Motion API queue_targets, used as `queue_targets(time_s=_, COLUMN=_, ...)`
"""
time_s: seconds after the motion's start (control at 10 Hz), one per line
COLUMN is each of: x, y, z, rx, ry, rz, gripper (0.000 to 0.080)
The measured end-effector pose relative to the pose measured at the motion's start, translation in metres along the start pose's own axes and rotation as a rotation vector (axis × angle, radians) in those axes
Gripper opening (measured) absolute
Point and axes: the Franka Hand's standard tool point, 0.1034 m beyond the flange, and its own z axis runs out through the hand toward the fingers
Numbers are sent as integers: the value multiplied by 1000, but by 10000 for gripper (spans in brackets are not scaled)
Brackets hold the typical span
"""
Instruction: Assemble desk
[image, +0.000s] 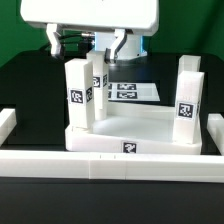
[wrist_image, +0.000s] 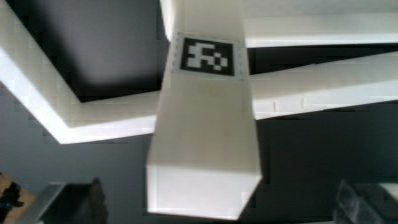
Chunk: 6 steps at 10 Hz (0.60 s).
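Finds the desk top (image: 140, 128) lying underside up inside the border rail (image: 110, 165), just in front of the marker board (image: 135, 90). Counts four legs standing upright on it: a front leg (image: 78, 95) and a rear leg (image: 97, 78) at the exterior view's left, and another two at the exterior view's right. Sees the fourth leg only in part, behind the right front leg.

Places the claw (wrist_image: 222, 203) above the left front leg, spread wide and pinching nothing. Shows one finger (wrist_image: 75, 200) on either side of the leg in the wrist view, each apart from it. Takes the long white bar with the tag (wrist_image: 210, 55) in that view for this same leg. Cannot tell from either view whether the leg is fully seated in its recess.

Handling, as a judgement only:
- Expects stiff, light plastic with smooth faces, so likely slippery under the pads.
- Favours a hold on two opposite flat faces of the square section, near the upper end and square to the leg, to keep it from twisting.
- Warns against side pushes: a loosely seated leg may tip or lift out.
- Rates the desk top too broad to span; better taken by an edge wall, or simply left braced against the border rail
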Motion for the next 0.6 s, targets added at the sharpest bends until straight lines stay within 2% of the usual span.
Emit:
queue_targets(time_s=0.2, x=-1, y=-1, z=1, rx=4, ry=-18, rz=1, gripper=648)
queue_targets(time_s=0.3, x=-6, y=0, z=4, rx=13, ry=-70, rz=7, gripper=648)
queue_targets(time_s=0.6, x=-4, y=8, z=7, rx=60, ry=-306, rz=46, gripper=648)
